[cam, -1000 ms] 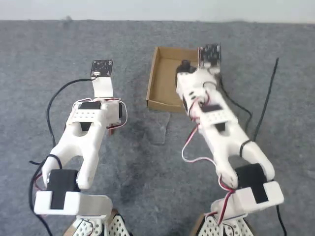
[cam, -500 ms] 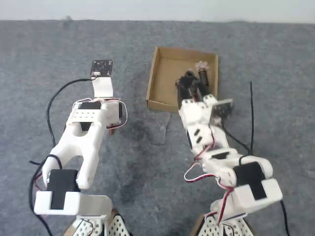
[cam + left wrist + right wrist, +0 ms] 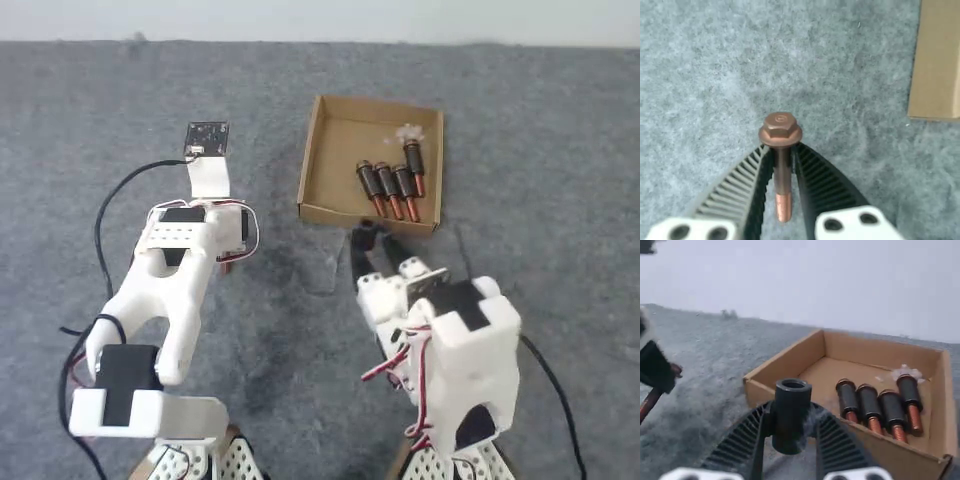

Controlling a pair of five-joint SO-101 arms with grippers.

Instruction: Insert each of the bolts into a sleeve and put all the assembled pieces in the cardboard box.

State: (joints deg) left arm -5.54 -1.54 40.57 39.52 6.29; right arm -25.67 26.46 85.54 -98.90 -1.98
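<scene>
Peeking through the left wrist view, we see the left gripper (image 3: 782,152) clamped on a copper bolt (image 3: 780,131). The shank is pinched between the two ribbed fingers, the hex head pokes out just past the tips, and the threaded end points back toward the wrist. It hangs over the grey carpet (image 3: 715,60), with a corner of the cardboard box (image 3: 937,60) off to one side, well apart from the bolt.

Over on the other arm, the right gripper (image 3: 791,422) is closed around a black sleeve (image 3: 792,392). The sleeve stands upright between the fingers with its open bore facing up, and the top half sticks out above the tips. In the high view we see that gripper sitting on the carpet side of the box's near wall, close to it but outside the box.

Inside the box we count four assembled pieces (image 3: 392,182), each a bolt through a sleeve. Three lie side by side, copper ends toward the near wall. The fourth lies beside them, shifted toward the far wall.
</scene>
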